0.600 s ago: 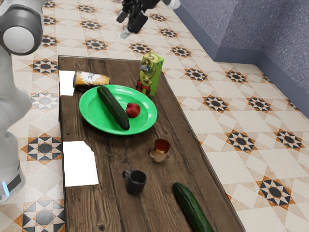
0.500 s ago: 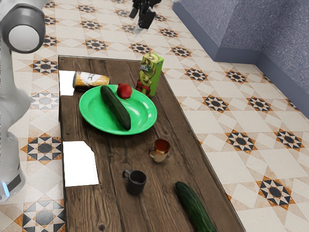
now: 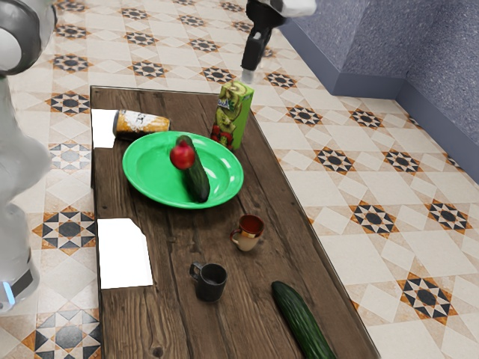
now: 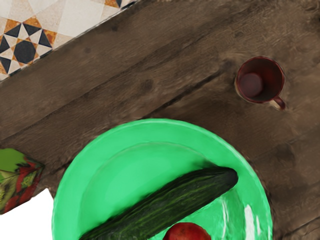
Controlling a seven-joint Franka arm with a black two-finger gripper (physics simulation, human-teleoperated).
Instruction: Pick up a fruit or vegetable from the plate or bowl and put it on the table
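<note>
Claw [image 3: 248, 73] above counter [image 3: 172, 254], plate [image 3: 142, 176], cucumber [image 3: 197, 182] and red fruit [image 3: 182, 156]; cannot tell whether clenched, released or grasping anything.

Below the hand [image 3: 249, 73], the plate [image 3: 146, 176] presents a smooth, glossy finish, while the table [image 3: 179, 318] is wood with a matt, visibly grained surface. The cucumber [image 4: 170, 202] at the plate has smooth skin with a faint sheen. Farther from the hand than the plate, the black mug [image 3: 212, 284] shows a smooth, dull finish.
</note>
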